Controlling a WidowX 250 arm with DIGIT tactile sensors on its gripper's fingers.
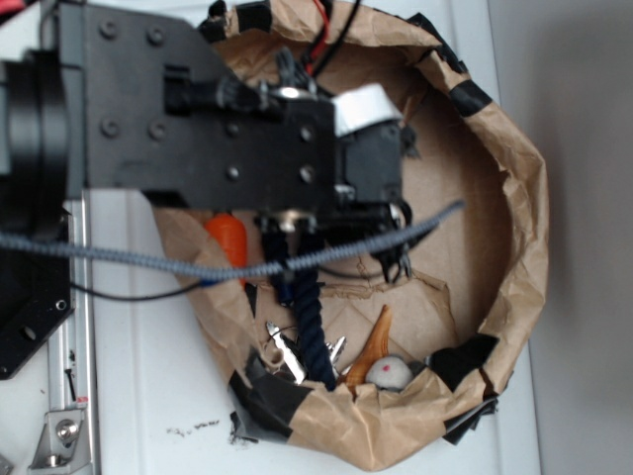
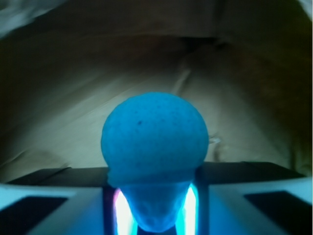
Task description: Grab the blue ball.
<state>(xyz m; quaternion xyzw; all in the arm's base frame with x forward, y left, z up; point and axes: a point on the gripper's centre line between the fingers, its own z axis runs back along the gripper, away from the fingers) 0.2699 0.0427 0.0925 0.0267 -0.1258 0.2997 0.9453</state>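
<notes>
The blue ball (image 2: 154, 139) fills the middle of the wrist view, teal and finely textured. Its lower part is pinched between the two dark fingers (image 2: 58, 196) of my gripper (image 2: 154, 183), which is shut on it. Behind it lies brown paper. In the exterior view the black gripper (image 1: 376, 178) hangs over the inside of a brown paper basket (image 1: 514, 247), and the arm hides the ball.
Inside the basket lie an orange carrot toy (image 1: 227, 242), a dark navy rope (image 1: 312, 336), metal clips (image 1: 282, 348), a tan curved piece (image 1: 374, 341) and a white ball with a red spot (image 1: 388, 371). A grey cable (image 1: 148, 259) crosses the basket's left side.
</notes>
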